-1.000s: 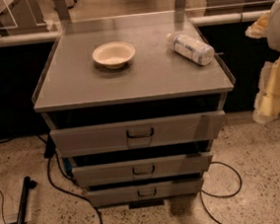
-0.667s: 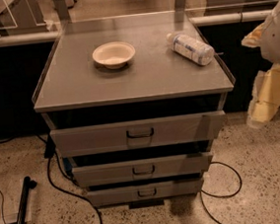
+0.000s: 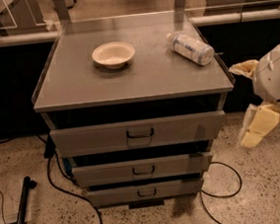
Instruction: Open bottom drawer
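Note:
The grey cabinet (image 3: pixel 132 87) has three drawer fronts stacked below its top. The bottom drawer (image 3: pixel 113 196) is the narrowest and shortest, just above the floor, with a small dark pull handle (image 3: pixel 147 193). It sticks out only slightly, and its inside is hidden. My gripper (image 3: pixel 257 125) hangs cream-coloured below the white arm (image 3: pixel 275 76) at the right edge. It is off the cabinet's right side, level with the top drawer and well above the bottom one, touching nothing.
A white bowl (image 3: pixel 113 54) and a lying plastic bottle (image 3: pixel 191 48) rest on the cabinet top. The top drawer (image 3: pixel 83 138) and middle drawer (image 3: pixel 101 173) sit above the bottom one. Black cables (image 3: pixel 222 195) loop on the speckled floor. A black pole (image 3: pixel 21 214) lies at left.
My gripper has moved down and a little to the left, closer to the cabinet's right side. The drawers have not moved.

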You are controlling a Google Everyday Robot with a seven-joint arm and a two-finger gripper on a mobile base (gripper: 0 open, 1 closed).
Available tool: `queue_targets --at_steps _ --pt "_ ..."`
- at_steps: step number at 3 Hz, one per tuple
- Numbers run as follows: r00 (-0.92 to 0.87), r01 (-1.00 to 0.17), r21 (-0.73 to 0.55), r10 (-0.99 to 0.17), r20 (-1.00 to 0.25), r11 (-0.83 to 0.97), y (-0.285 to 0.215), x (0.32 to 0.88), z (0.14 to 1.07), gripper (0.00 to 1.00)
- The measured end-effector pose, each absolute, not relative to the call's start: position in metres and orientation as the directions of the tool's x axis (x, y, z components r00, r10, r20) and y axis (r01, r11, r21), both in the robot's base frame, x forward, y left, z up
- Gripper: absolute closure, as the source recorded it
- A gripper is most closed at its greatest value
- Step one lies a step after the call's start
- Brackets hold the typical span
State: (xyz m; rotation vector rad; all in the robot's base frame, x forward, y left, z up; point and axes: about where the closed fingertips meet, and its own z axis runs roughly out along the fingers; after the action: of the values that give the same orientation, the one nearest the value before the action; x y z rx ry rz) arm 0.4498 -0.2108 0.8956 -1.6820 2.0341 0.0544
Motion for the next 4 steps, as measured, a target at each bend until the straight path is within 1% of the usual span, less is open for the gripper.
queue_targets --at_steps 1,2,3,4 --pt "-0.059 -0.933 -0.288 -0.879 -0.473 0.217 -0.2 0.439 0.866 0.0" --pt "-0.039 -0.937 -0.284 -0.867 -0.497 0.205 -0.191 0.425 0.83 0.0" --pt "-0.039 -0.937 -0.284 -0.867 -0.497 0.205 -0.191 0.425 0.83 0.0" --pt "-0.061 -0.946 -0.249 -0.866 -0.496 0.209 -0.188 0.424 0.808 0.0"
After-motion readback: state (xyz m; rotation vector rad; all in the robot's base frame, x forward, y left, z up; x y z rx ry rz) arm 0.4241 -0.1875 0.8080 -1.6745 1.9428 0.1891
